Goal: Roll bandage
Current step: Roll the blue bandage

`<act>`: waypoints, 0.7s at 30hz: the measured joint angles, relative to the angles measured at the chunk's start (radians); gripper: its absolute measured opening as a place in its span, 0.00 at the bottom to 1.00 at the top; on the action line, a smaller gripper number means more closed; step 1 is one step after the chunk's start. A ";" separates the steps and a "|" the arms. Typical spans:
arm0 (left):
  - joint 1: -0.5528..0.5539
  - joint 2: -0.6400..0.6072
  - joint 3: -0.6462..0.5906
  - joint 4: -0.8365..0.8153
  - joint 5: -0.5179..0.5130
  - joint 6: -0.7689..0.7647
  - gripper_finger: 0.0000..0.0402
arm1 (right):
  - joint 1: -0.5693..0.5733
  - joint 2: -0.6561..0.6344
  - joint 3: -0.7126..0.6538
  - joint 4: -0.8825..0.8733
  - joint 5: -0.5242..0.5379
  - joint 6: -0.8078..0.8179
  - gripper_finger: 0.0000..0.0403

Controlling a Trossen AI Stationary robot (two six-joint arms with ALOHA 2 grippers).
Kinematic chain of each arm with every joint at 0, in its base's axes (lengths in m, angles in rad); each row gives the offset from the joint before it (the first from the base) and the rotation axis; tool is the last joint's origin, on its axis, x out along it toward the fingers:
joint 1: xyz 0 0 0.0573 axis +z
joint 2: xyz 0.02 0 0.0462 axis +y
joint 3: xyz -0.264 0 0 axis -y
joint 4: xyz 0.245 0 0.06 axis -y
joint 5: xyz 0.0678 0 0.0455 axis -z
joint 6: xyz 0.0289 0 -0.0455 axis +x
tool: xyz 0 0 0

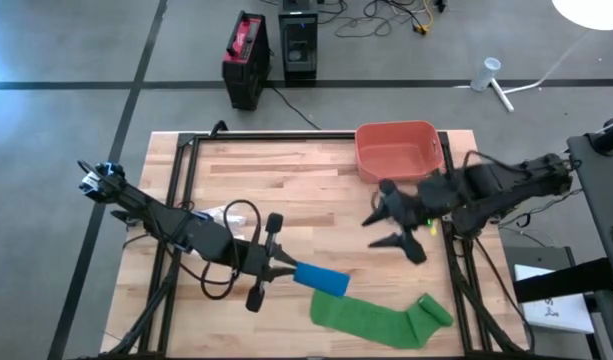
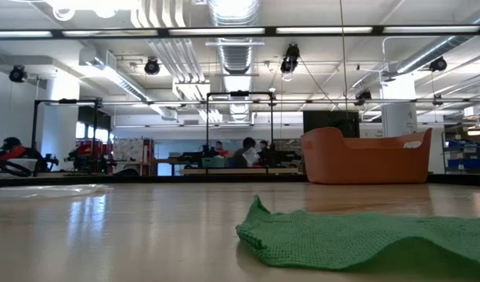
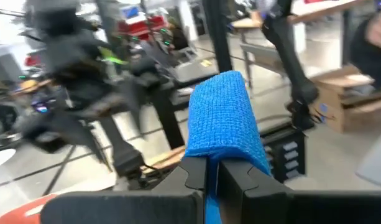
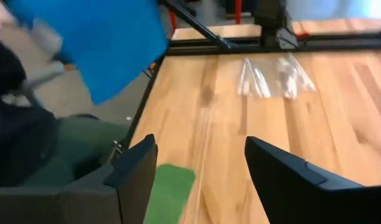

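The left hand [image 1: 286,266] is seen over the front middle of the wooden surface [image 1: 286,180], its fingers [image 3: 196,177] clamped together on one end of a blue bandage roll [image 1: 321,279]. In the left wrist view the blue bandage roll [image 3: 224,115] is held out past the fingertips, raised off the surface. A clear plastic wrapper [image 1: 216,214] is found lying flat behind the left arm, toward the left edge; in the right wrist view the same wrapper [image 4: 274,76] is shown on bare wood.

A green bandage [image 1: 381,318] is spread loosely along the front edge, right of the blue roll and apart from it, with a bunched end toward the front right corner. In the low view its crumpled weave [image 2: 365,239] is seen resting flat on the surface.

The right hand [image 1: 393,225] is held above the right half of the surface, its fingers [image 4: 137,171] set wide apart with nothing between them. An orange bin [image 1: 396,150] is placed at the back edge, right of centre, just behind the right hand; its wall [image 2: 365,157] is seen upright in the low view.
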 joint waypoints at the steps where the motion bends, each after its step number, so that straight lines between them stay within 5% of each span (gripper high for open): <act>1: 0.000 -0.001 0.000 0.009 -0.016 -0.003 0.01 | 0.031 0.001 -0.020 0.020 0.042 -0.012 0.57; 10: 0.050 -0.035 0.000 0.039 -0.200 -0.122 0.01 | 0.286 0.057 -0.158 0.304 0.528 -0.281 0.48; 16: 0.083 -0.035 0.000 0.128 -0.190 -0.120 0.01 | 0.301 0.123 -0.275 0.513 0.845 -0.423 0.42; 21: 0.108 -0.034 0.000 0.139 -0.200 -0.157 0.01 | 0.300 0.181 -0.332 0.748 0.963 -0.629 0.38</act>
